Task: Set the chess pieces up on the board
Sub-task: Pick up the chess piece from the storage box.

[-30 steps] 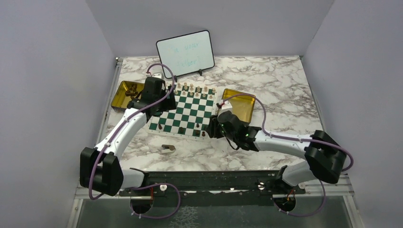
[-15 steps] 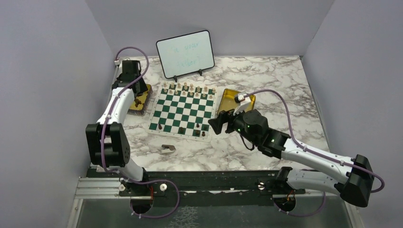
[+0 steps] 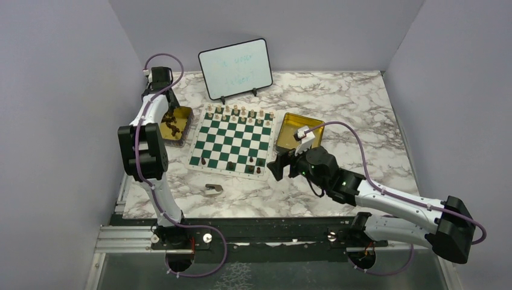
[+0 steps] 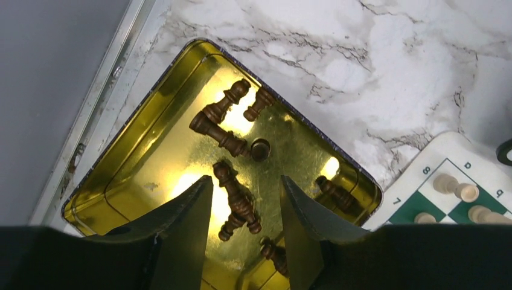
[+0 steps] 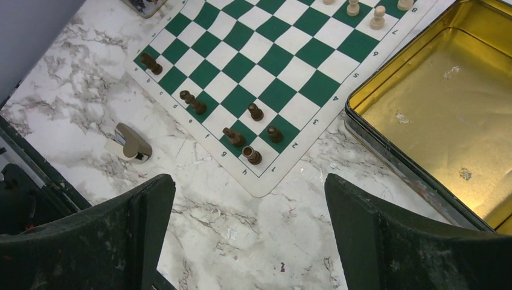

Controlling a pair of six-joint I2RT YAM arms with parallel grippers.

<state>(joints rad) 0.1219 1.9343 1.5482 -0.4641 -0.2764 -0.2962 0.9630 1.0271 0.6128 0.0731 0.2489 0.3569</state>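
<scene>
Left gripper (image 4: 246, 181) hangs over the shallow gold square metal tin (image 4: 145, 157) near the far-left corner of the marble bench (image 3: 338, 103). Its two black fingers stand apart and grip nothing. In this tin lie several dark brown wooden chess pieces (image 4: 234, 194), almost all on their sides. Some touch or cross one another, and one seems to stand upright. The piece directly under the gap of the fingers touches a second one at its lower end.

I judge that these figures are very light and stiff, but smooth and round, so they can roll or slip out on the shiny metal floor. The best place to hold seems to be across the narrow body, between head and base. A piece that lies alone, like the one near the tin's wall on the board side, should be easier than the crossed ones.

The right gripper (image 5: 249, 181) hovers near the near-right corner of the green and white checked chessboard mat (image 5: 275, 60), with its fingers wide apart and empty. Beside the right edge of the mat is a second gold square tin (image 5: 435, 109), which holds only some small specks.

The mat lies in the middle of the bench, toward the far edge. Two rows of light tan wooden pieces (image 3: 238, 112) stand along its far side, and a few dark pieces (image 5: 255, 112) are on its near rows, all of them standing upright. A small grey-brown stapler (image 5: 128, 145) lies on the marble between the mat and the near edge.
</scene>
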